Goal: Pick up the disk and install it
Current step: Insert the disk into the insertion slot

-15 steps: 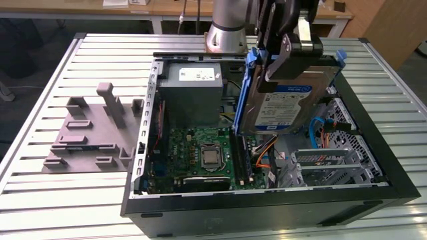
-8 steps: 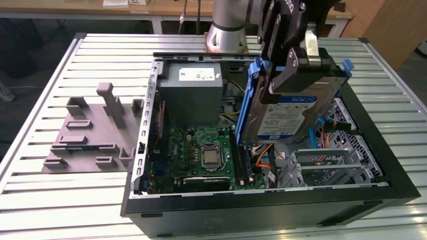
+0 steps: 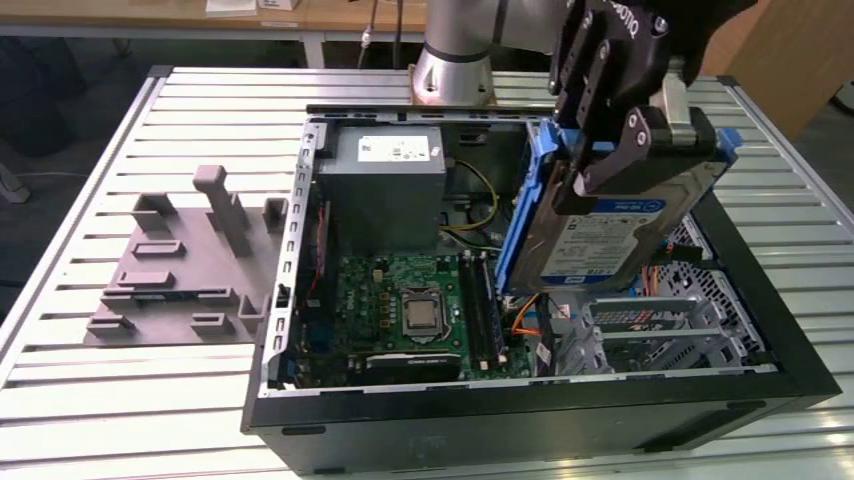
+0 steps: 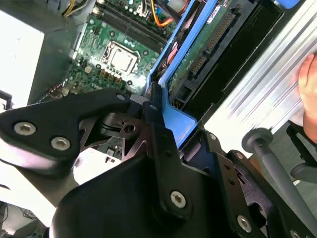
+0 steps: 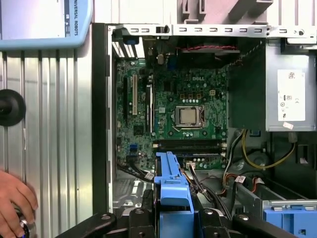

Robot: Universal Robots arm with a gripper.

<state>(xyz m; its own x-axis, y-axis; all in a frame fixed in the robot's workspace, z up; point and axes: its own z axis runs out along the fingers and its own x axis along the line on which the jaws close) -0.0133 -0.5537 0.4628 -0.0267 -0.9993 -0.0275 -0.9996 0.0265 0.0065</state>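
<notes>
Two black fingers of the gripper [image 3: 638, 140] are closed on the disk [image 3: 603, 235] — clamped across its upper end, w/ the blue bracket [image 3: 531, 200] that frames it pinched between them. In both wrist views the bracket's end [image 5: 171, 186] sits squeezed between the finger bars [image 4: 157, 139].

The disk hangs tilted on edge, label side toward the exterior camera, above the open PC case [image 3: 534, 425], over the part toward the exterior view's right. Its lower end reaches down near the orange cables [image 3: 527, 310]; can't tell whether it touches anything inside. The second wrist view shows its green circuit-board underside [image 4: 208, 47].

Inside the case, beside and below the disk:
- motherboard [image 3: 400, 300] w/ CPU socket [image 3: 420, 312]
- grey power supply [image 3: 387, 170], at the end nearest the arm's base
- metal drive cage [image 3: 667, 320], under the disk

The case lies on a slatted metal table [image 3: 80, 400]. Well apart from it, toward the exterior view's left — a grey moulded fixture [image 3: 187, 265]. In the first wrist view a person's hand [image 5: 12, 206] is over the slats, outside the case wall.
</notes>
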